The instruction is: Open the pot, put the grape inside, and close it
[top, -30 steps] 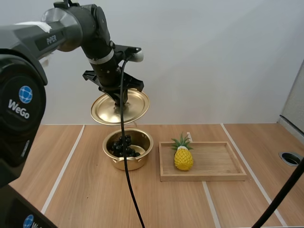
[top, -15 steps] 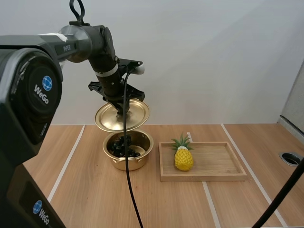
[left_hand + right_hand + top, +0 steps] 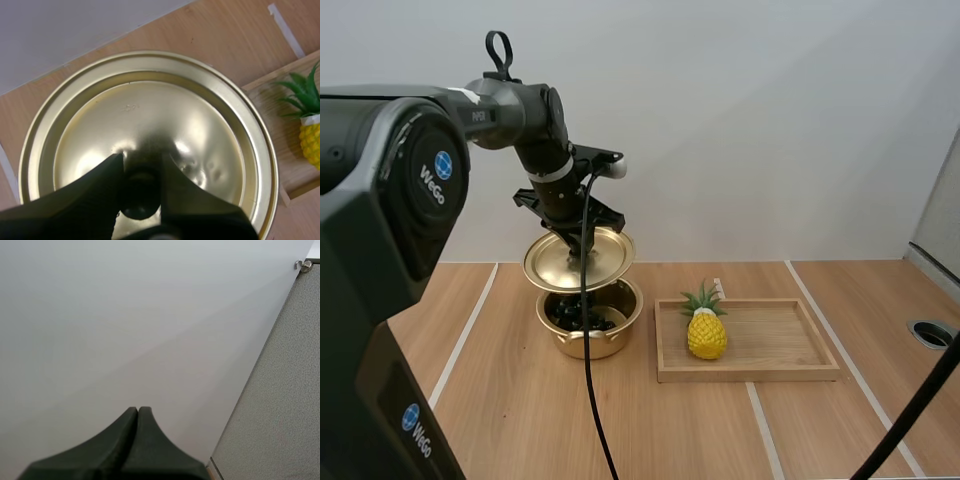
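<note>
My left tool [image 3: 582, 250] hangs over the golden pot [image 3: 628, 300] with the lid [image 3: 552, 268] carried dome-side up and nearly level just above the rim, set that way, by my reading, so it can drop squarely onto the opening. The dark bunch of grapes [image 3: 582, 314] already lies inside the pot, so I judge the closing to be the one step left, with the lid not yet seated. From the left wrist, the tool's two black fingers [image 3: 95, 190] stand only narrowly apart, pinching the small dark knob [image 3: 141, 199] at the lid's centre; gripping there keeps the wide disc balanced and leaves its edge free to meet the pot all round. The pot stands on the table [image 3: 510, 400] just left of a wooden tray [image 3: 780, 345], where a toy pineapple [image 3: 706, 334] lies on its side, apart from the pot and clear of the lid's way down. My right tool [image 3: 137, 412] is off the job: its fingers lie pressed together as one dark wedge, with nothing between them.
</note>
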Controlling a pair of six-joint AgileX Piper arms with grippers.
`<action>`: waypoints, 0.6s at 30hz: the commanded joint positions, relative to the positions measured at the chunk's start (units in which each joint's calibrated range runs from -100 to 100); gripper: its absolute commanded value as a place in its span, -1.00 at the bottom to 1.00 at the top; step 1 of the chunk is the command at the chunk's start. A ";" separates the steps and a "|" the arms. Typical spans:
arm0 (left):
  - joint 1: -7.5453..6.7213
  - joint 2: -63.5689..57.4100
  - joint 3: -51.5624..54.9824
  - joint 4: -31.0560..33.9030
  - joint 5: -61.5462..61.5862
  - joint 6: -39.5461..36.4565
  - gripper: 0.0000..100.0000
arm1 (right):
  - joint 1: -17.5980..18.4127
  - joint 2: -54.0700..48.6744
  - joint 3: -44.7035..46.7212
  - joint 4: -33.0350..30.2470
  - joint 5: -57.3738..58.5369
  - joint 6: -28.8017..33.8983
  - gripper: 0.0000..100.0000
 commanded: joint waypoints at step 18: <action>-0.16 1.60 9.24 -5.20 -10.88 4.67 -1.00 | -0.25 -1.08 -0.36 -0.68 0.22 0.47 -1.00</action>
